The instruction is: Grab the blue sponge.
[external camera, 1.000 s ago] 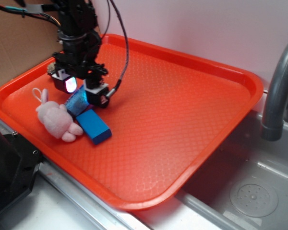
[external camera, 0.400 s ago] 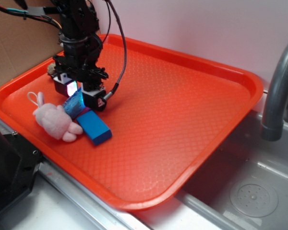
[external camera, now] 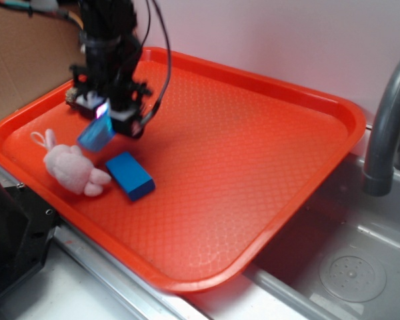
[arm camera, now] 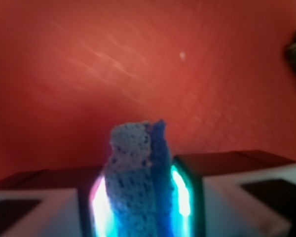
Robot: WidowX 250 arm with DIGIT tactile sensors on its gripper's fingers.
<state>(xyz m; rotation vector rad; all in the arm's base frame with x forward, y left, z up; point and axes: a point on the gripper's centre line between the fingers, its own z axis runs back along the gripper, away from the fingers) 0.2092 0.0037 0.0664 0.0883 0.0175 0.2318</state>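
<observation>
pincer (external camera: pixel 105 115) clamped on blue sponge (external camera: pixel 97 133) | sponge lifted off tray (external camera: pixel 253 167) since a second ago, above plush (external camera: pixel 70 170) | grab looked done

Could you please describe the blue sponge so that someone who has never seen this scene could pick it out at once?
Start at the orange tray beside the sink and go to its far left corner, where the end effector hangs. The blue sponge is pinched in it, tilted and off the tray. Unlike the smooth bright-blue block lying flat beside the pink plush, it is porous.
</observation>
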